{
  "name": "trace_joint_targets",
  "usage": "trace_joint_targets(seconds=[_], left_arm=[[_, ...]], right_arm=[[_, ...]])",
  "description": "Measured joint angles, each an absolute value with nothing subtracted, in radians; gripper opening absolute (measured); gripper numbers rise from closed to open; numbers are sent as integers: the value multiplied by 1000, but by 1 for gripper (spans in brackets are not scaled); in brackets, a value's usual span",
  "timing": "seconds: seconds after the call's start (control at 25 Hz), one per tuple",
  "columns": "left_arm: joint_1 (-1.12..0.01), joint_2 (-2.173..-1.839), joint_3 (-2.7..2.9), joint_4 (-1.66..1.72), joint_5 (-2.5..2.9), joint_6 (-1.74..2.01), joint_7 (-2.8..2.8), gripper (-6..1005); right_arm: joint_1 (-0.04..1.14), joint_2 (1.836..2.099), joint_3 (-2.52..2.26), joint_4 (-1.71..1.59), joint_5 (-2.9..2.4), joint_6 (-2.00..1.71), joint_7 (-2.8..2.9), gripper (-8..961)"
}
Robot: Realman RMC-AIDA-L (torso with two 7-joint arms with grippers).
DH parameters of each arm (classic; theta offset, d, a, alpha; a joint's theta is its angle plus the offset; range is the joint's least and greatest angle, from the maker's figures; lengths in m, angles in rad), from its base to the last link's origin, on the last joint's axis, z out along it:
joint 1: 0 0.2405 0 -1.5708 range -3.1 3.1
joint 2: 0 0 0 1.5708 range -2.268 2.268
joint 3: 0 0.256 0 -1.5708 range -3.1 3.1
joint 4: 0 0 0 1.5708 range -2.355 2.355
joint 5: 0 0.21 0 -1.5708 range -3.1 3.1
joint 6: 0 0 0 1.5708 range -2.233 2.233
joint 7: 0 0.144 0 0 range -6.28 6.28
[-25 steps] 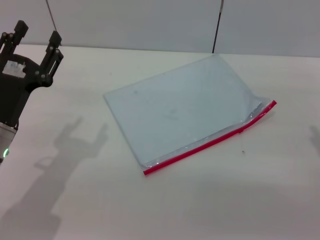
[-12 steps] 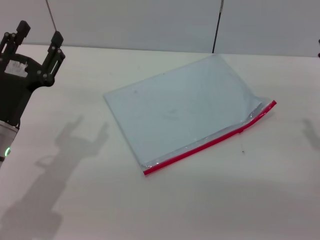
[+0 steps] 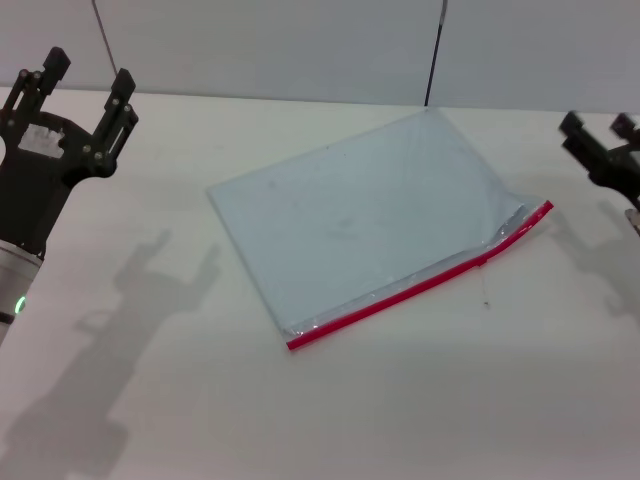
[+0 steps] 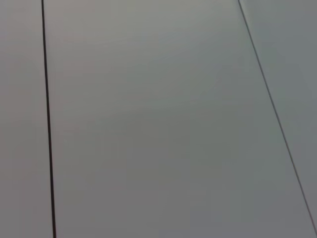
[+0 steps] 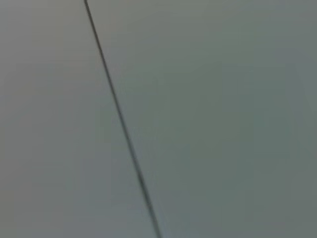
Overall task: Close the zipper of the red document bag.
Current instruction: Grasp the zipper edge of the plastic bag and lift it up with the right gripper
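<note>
Since the earlier frames, right gripper [image 3: 598,124] had come into the head view at the right edge, where before only its shadow showed; left gripper [image 3: 85,72] had shifted slightly down and inward at the far left. Red document bag [image 3: 365,220] had not moved. It lay flat on the white table [image 3: 150,400], between the two grippers and apart from both, closer to the right one. Its long axis ran diagonally: the end nearer the right gripper sat farther from the robot, the end toward the left gripper's side sat nearer. Zipper [image 3: 420,283] followed the long edge facing the robot, a thin red strip with the same slant, its far end pointing up toward the right gripper and lying just short of it. The bag corner at that end looked slightly lifted and crinkled. Left gripper's fingers [image 3: 120,95] stood spread, holding nothing, raised above the table, well apart from the bag's near-left corner. Right gripper's two dark fingers [image 3: 575,128] also stood apart, empty. Both wrist views showed only a plain grey wall [image 4: 158,119] with dark seams.
</note>
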State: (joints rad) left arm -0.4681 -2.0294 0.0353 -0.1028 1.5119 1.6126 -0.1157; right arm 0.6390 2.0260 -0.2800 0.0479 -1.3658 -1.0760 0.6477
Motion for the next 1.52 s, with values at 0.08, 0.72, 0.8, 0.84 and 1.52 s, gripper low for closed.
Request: trace_joint_targets(seconds=[0.08,0.72,0.8,0.84,1.52], left_arm=[[-469,-2029,35,-103,1512,1612,-116,697],[-471,-2029,35,-103,1512,1612,-115,698],[-471,-2029,35,-103,1512,1612,-115,698],[-471,-2029,35,-103,1512,1612,-115,698],[-473,-2029,35,-103,1512,1613,-115,699]], right_arm=[[649,2026,-341,-1,-1406,-1028,767,813],[667,2023,-411,-108,-1680,-829,1062,809],[672,2023,-411,-108,-1706,-815,1075,808],[673,2023,-411,-107,-1718,-811,1080,808],[725,2026,-417,-69,-1840,-777,1130,804]])
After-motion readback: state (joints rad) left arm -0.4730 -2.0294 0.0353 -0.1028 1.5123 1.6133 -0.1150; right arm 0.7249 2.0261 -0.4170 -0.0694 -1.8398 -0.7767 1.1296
